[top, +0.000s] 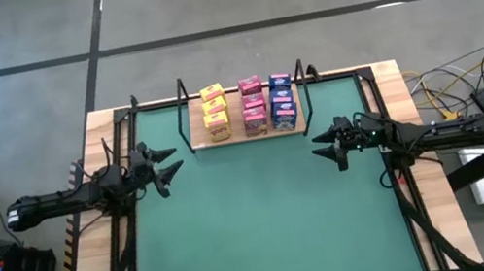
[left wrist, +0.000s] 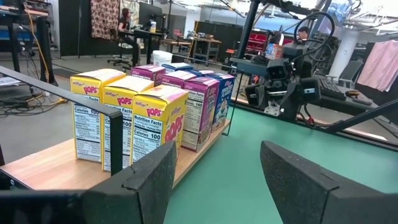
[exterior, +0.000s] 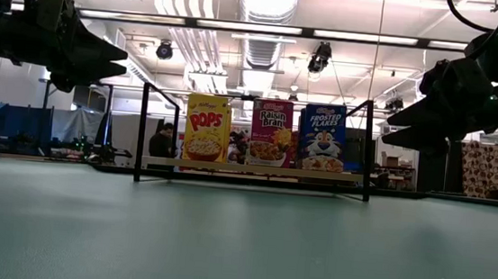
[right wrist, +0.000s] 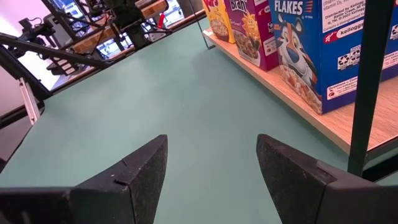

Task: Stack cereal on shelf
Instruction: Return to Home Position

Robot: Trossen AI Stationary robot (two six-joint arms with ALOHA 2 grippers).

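The cereal boxes stand upright on their bases in three rows on the wooden shelf (top: 234, 137) at the table's far edge: yellow (top: 214, 111), pink (top: 253, 104), blue (top: 283, 101). In the low view the front boxes are Pops (exterior: 207, 128), Raisin Bran (exterior: 271, 133) and Frosted Flakes (exterior: 322, 138). My left gripper (top: 168, 165) is open and empty at the table's left side, clear of the shelf. My right gripper (top: 325, 144) is open and empty at the right side, near the shelf's right end.
Black wire uprights (exterior: 141, 130) (exterior: 370, 150) stand at the shelf's ends. Black frame bars run along the table's left (top: 121, 234) and right (top: 410, 196) sides. The green tabletop (top: 268, 230) spreads out in front of the shelf. A person (exterior: 163, 141) shows in the room behind.
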